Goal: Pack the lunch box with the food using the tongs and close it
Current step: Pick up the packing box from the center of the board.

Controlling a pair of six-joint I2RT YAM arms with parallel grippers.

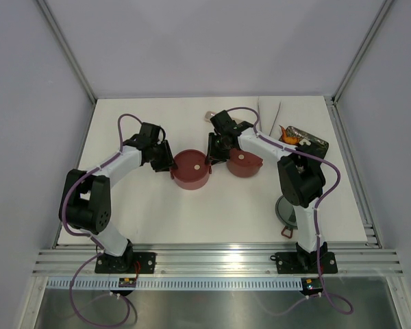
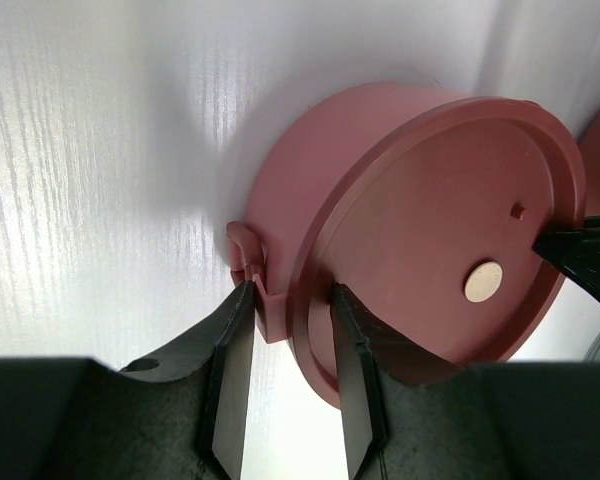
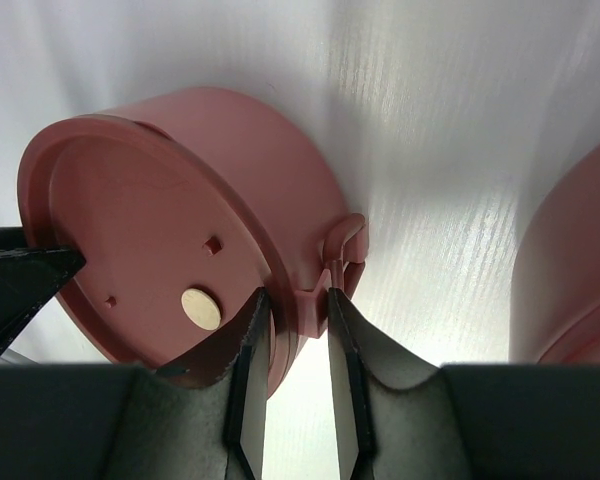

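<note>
From above, the lidded maroon bowl (image 1: 190, 169) sits mid-frame on the desk (image 1: 164, 219), with the left claw (image 1: 170, 166) and the right claw (image 1: 209, 159) at its opposite sides. In the left wrist view, the left claw (image 2: 290, 290) is clamped on the bowl's rim at lower centre. In the right wrist view, the right claw (image 3: 295, 295) pinches the bowl's side lug (image 3: 345, 245).

We've got two matching arms here: the left arm (image 1: 120, 163) and right arm (image 1: 260, 145) both have white links, chunky black joints and a purple cable (image 1: 119, 125) snaking along. Black base plates (image 1: 129, 263) sit at 7 and 5 o'clock overhead. The left gripper (image 2: 292, 295) and right gripper (image 3: 296, 297) have black fingers with pale inner faces.
</note>
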